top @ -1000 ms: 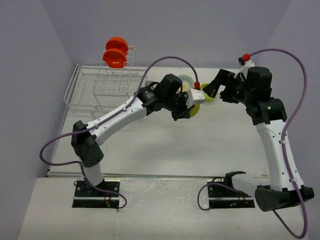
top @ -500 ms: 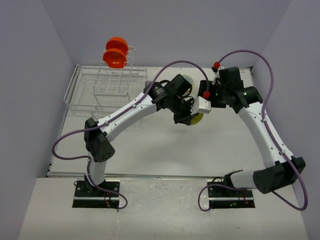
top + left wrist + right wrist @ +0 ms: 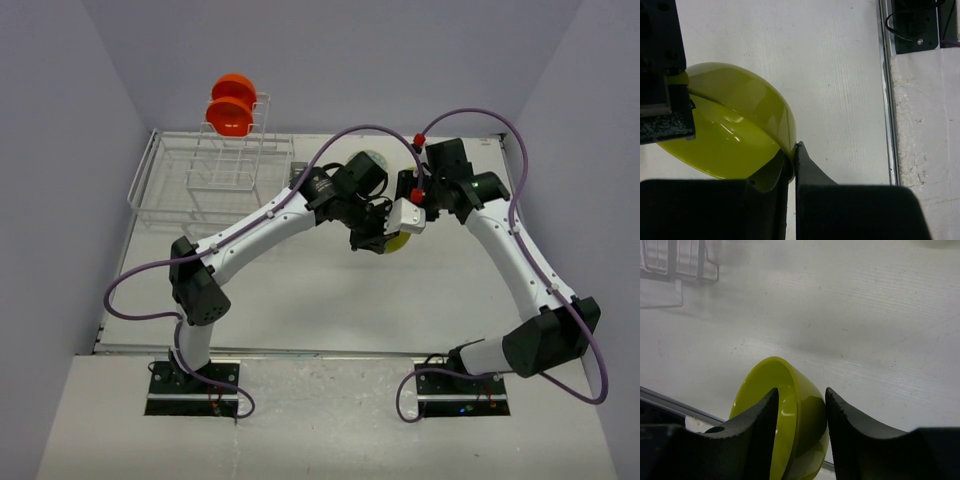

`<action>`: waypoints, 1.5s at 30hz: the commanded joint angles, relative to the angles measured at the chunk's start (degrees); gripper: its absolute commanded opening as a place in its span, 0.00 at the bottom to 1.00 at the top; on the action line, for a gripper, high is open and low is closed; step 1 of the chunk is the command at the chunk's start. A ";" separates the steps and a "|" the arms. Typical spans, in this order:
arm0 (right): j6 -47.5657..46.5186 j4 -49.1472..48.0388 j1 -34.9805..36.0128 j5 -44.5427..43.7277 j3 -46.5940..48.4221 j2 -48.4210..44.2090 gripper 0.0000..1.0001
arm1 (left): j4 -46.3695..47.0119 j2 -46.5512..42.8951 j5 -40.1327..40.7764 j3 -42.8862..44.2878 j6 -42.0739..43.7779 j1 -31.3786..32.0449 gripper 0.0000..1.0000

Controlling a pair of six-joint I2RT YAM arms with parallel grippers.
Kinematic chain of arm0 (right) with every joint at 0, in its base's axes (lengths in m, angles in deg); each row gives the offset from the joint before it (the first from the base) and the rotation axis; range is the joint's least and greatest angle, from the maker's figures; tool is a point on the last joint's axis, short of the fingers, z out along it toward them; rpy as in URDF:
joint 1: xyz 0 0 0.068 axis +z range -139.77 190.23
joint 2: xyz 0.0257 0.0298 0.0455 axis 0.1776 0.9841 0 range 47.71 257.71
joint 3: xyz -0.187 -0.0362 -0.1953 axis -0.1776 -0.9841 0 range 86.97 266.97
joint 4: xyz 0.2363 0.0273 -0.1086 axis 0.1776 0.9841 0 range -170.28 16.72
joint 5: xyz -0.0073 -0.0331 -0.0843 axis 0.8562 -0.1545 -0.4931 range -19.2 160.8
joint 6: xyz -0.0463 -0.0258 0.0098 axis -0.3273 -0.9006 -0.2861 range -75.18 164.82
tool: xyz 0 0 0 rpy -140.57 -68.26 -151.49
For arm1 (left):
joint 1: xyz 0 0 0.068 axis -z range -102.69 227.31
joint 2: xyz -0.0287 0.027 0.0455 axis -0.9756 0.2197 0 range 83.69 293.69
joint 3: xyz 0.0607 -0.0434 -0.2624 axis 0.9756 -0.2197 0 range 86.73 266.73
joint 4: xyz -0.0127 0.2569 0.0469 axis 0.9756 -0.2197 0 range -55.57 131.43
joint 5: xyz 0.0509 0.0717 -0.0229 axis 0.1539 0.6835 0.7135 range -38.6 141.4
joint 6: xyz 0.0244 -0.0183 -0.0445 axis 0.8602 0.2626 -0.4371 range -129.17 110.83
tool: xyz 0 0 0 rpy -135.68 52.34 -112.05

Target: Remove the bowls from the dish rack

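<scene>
A lime-green bowl hangs tilted above the table's middle. My left gripper is shut on its rim; in the left wrist view the bowl sits pinched at the left gripper. My right gripper straddles the opposite wall of the bowl. The right gripper has one finger inside and one against the outside, with a narrow gap left. Two orange-red bowls stand on the dish rack. A flower-pattern bowl lies on the table, mostly hidden behind the left wrist.
The rack's corner shows at the top left of the right wrist view. A metal strip marks the table's near edge, also seen as a strip from the left wrist. Purple cables arc above both arms.
The right arm came down to the green bowl, and its jaws narrowed around the bowl's wall. The left arm shifted slightly, still holding the bowl.
</scene>
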 commanded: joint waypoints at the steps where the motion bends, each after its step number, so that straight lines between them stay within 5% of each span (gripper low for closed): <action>1: -0.72 2.00 0.46 0.76 1.76 0.17 0.42 | 2.21 -0.37 3.89 2.93 1.47 -0.23 0.00; 6: -1.07 3.23 0.90 -0.46 2.20 1.84 0.40 | 0.89 0.25 7.66 3.81 1.91 -0.23 0.00; 10: -1.69 3.76 1.25 0.06 2.20 2.54 0.52 | -1.31 1.56 11.27 5.65 2.00 -0.23 0.00; 13: -1.87 4.11 1.51 0.24 2.38 3.33 0.51 | -1.57 1.57 12.59 5.83 2.09 -0.23 0.00; 16: -2.04 4.11 1.60 0.41 2.29 3.69 0.43 | -1.75 1.57 14.00 5.75 2.09 -0.23 0.00; 21: -1.60 3.67 1.60 0.07 2.55 3.69 0.04 | -1.40 1.13 14.88 4.60 2.18 -0.23 0.00; 27: 0.32 0.77 1.60 -1.87 2.29 2.63 0.00 | 1.58 0.43 18.83 2.85 0.60 -0.23 0.00; 29: 0.94 -0.89 1.52 -2.57 2.12 2.72 0.00 | 5.61 -1.24 23.02 0.39 -1.33 -0.23 0.45; 30: 1.47 -1.42 1.34 -3.01 2.11 2.90 0.00 | 7.03 -1.94 24.36 -0.75 -1.78 -0.23 0.55; 31: 1.73 -1.95 1.16 -3.80 2.20 3.24 0.00 | 8.52 -3.60 25.68 -1.63 -2.39 -0.23 0.91; 32: 2.09 -3.52 0.29 -4.24 2.20 3.60 0.00 | 11.32 -4.66 27.61 -3.73 -3.70 -0.23 1.00; 37: 4.72 -7.74 -6.47 -7.23 3.35 8.78 0.00 | 17.93 -14.66 29.81 -11.71 -9.75 -0.23 1.00; 43: 9.21 -19.86 -13.95 -15.05 4.92 14.83 0.00 | 36.36 -30.58 55.78 -27.00 -29.13 -1.63 1.00; 45: 9.30 -22.42 -14.92 -17.07 7.12 17.56 0.00 | 37.71 -35.14 56.80 -30.53 -36.90 -3.91 1.00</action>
